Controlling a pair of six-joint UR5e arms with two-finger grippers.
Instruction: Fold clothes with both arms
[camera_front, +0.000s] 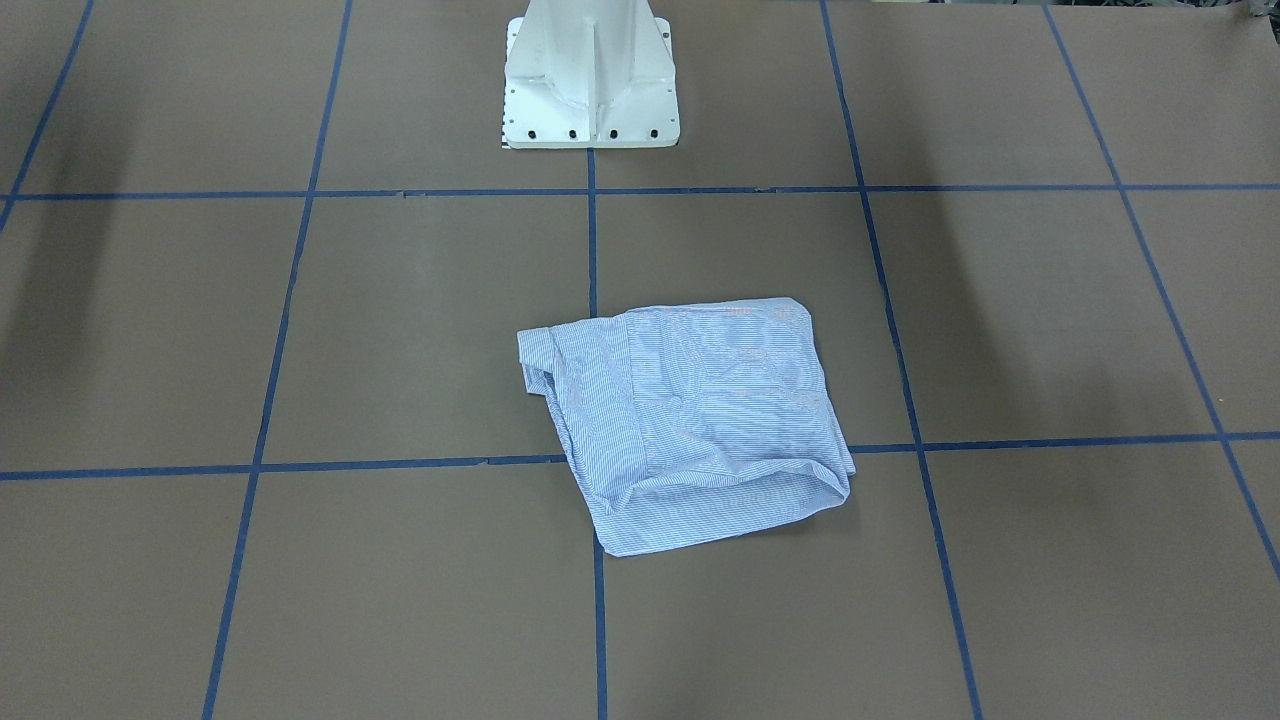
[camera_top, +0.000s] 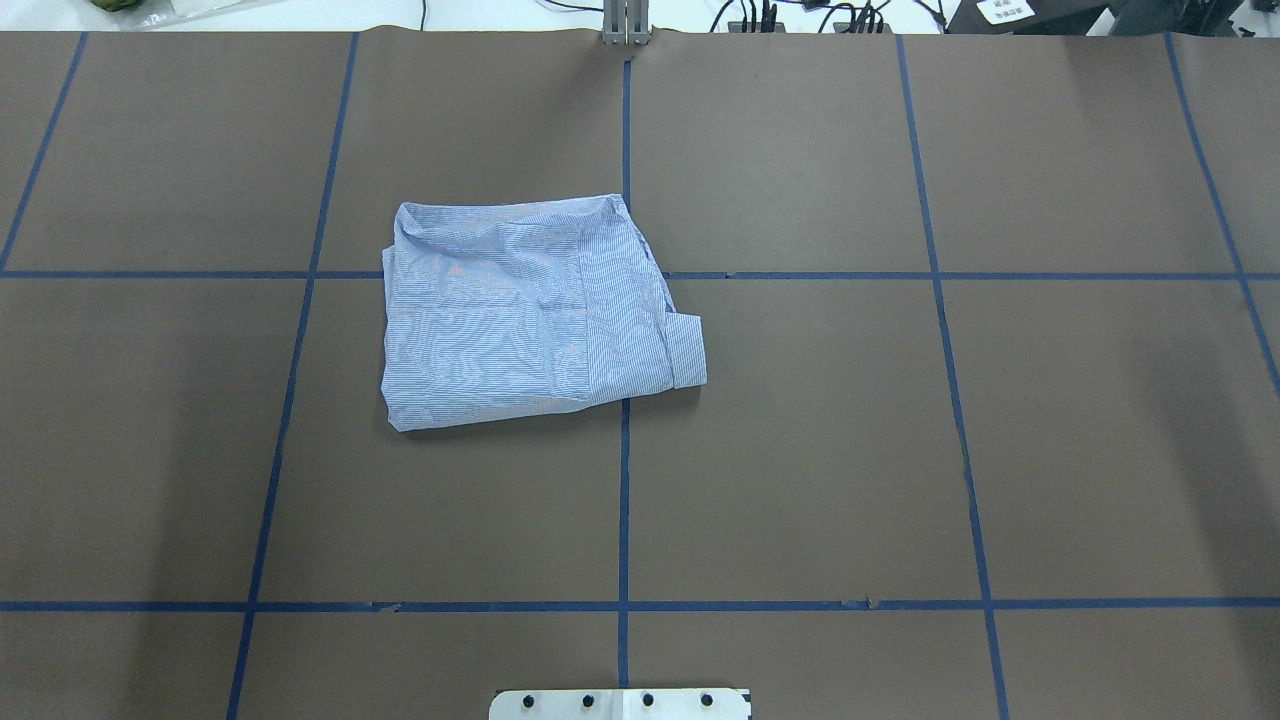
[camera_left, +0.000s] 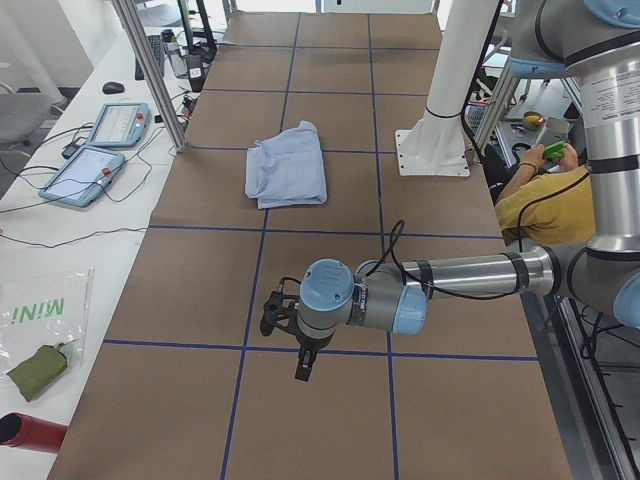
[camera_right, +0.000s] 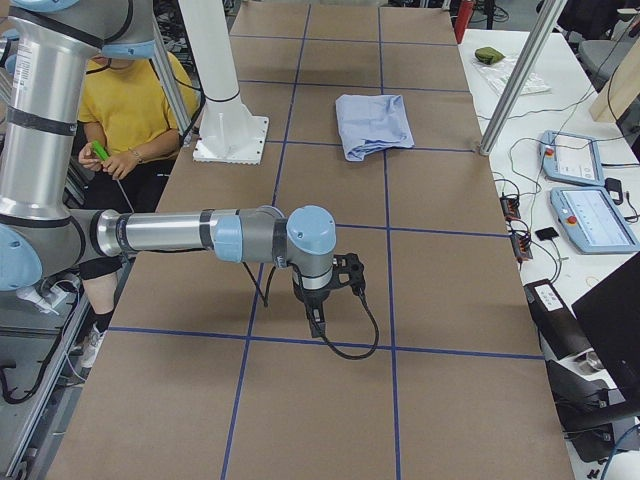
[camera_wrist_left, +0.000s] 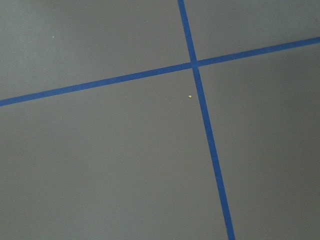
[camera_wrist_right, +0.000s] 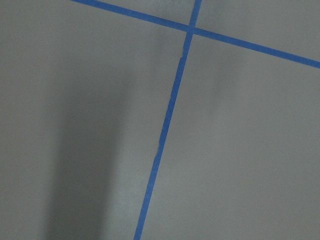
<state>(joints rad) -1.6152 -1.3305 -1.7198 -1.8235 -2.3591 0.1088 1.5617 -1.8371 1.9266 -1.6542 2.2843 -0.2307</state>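
Light blue with fine white stripes, the shirt (camera_top: 520, 310) lies folded into a rough square on the brown-covered table (camera_top: 900, 450). It sits just on the robot's left of the centre line of blue tape (camera_top: 624, 500) and lies over the far cross line. One cuff (camera_top: 688, 350) sticks out past the centre line toward the robot's right. The white pedestal (camera_front: 590, 80) stands near it, apart from the cloth.

Neither arm touches the garment. The left arm (camera_left: 460, 275) reaches low over the table's left end, its left gripper (camera_left: 303, 370) pointing down, well apart from the shirt. The right arm (camera_right: 170, 232) does likewise at the other end, its right gripper (camera_right: 318, 325) pointing down. Whether either gripper's jaws are apart or together cannot be told. Both wrist views show only brown surface and tape. A person (camera_right: 125, 100) in yellow sits behind the robot.
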